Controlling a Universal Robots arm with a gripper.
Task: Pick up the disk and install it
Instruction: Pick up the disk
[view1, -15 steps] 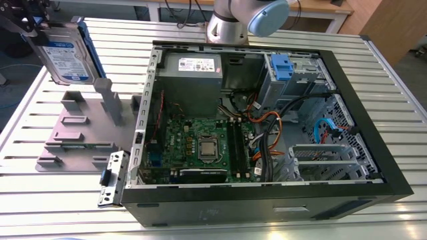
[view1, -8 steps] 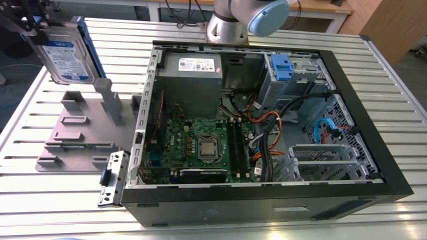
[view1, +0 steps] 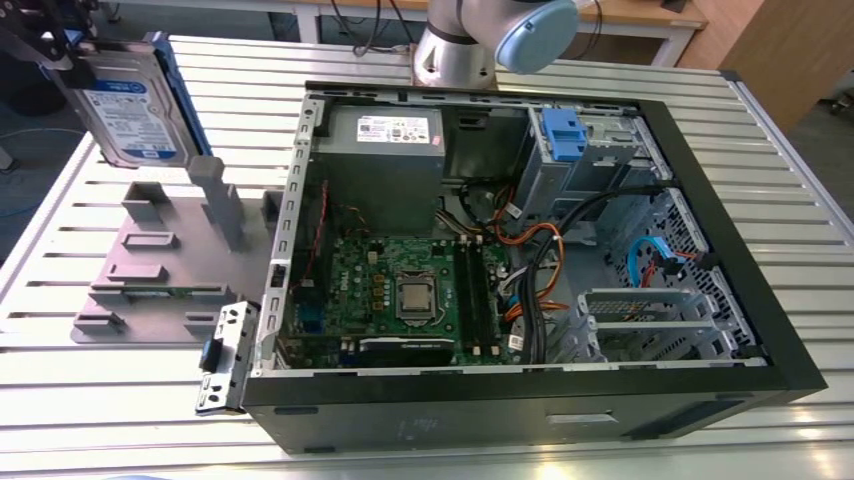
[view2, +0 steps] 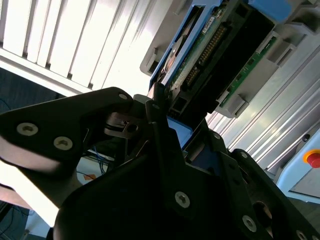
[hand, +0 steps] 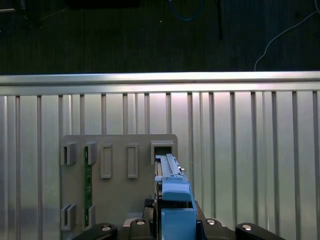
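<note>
The disk (view1: 134, 105), a silver-grey drive with a white-and-blue label and blue side rails, hangs upright in the air at the exterior view's far left. It is above the grey holder plate (view1: 140, 275). My gripper (view1: 64, 58) is shut on its upper end. In the first wrist view the disk (hand: 169, 175) shows edge-on with its blue rail, pointing at an empty slot of the holder plate (hand: 120, 195), and my gripper (hand: 172, 222) clamps it from both sides. In the second wrist view the disk's circuit-board side (view2: 210, 47) extends away from the black fingers (view2: 160, 135).
An open black computer case (view1: 754, 250) lies on the slatted metal table (view1: 80, 400), with a motherboard (view1: 400, 290), cables and a drive bay with a blue clip (view1: 561, 135) inside. A green strip (view1: 167, 293) sits in the holder plate. The arm's base (view1: 461, 45) stands behind the case.
</note>
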